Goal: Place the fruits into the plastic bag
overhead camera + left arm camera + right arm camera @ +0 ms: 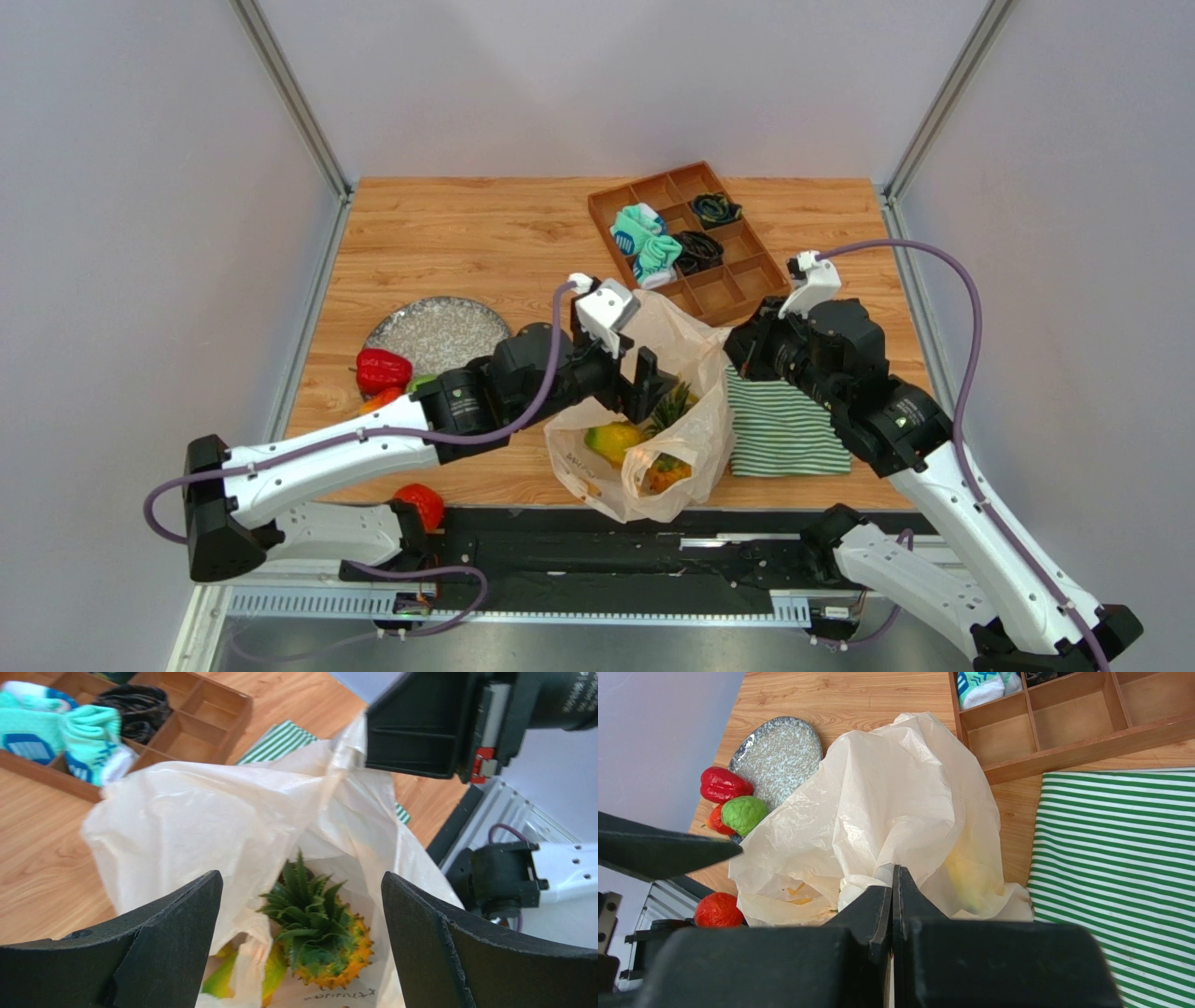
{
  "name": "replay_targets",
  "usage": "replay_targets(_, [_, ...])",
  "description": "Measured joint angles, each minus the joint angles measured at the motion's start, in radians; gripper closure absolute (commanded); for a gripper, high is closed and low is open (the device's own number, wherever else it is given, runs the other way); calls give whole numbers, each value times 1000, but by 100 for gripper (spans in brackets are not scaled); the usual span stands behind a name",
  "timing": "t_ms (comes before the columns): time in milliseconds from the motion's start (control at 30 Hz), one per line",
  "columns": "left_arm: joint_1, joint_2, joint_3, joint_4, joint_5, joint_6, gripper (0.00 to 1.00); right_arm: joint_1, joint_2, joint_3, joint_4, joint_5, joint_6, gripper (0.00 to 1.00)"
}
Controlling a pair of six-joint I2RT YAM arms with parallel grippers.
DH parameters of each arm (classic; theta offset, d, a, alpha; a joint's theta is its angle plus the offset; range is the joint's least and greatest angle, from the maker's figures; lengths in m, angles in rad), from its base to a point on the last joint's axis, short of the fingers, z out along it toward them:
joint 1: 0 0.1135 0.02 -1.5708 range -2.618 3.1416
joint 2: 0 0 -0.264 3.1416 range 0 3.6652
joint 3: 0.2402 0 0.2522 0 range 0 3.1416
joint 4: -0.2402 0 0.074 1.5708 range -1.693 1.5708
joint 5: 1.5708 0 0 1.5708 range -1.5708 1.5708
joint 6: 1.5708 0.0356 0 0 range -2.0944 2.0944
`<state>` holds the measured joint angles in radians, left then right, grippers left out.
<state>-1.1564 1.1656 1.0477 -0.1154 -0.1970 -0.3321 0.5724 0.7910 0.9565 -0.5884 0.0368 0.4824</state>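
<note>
- Left claw [300,882]: wide open, gripping nothing, poised right over the bag's mouth, lower centre of the left wrist view.
- Right claw [893,882]: clamped shut on a fold of the bag's rim (in the left wrist view, upper right, the plastic is drawn up to its tips).
- Bag [706,427]: bottom centre of the top view, on the table [463,238], mouth open toward the left arm, striped cloth [786,427] just beside it on the right.
- Pineapple [326,945]: inside the bag, green crown pointing toward the top of the left wrist frame.
- Yellow-orange fruit [613,443]: also inside, left of the pineapple; whether touching it, cannot tell.
- Green fruit [744,814] and long red fruit [724,784]: outside the bag, left side of the right wrist frame, at the lower edge of the plate [777,752].
- Round red fruit [718,911]: lower left of the same frame, by the table's near edge, apart from the others.
- Tray [723,287]: upper right of centre in the top view, teal socks [645,241] across two left compartments.
</note>
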Motion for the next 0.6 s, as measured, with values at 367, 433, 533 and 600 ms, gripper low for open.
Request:
replay_targets(367, [50, -156, -118, -134, -108, -56, 7, 0, 1, 0, 0, 0, 0, 100])
replay_targets(433, [61, -174, -151, -148, -98, -83, 9, 0, 2, 0, 0, 0, 0, 100])
replay_targets(533, [73, -179, -193, -159, -80, -119, 37, 0, 4, 0, 1, 0, 0, 100])
replay_targets(600, [85, -170, -214, -162, -60, -148, 75, 0, 7, 0, 1, 0, 0, 100])
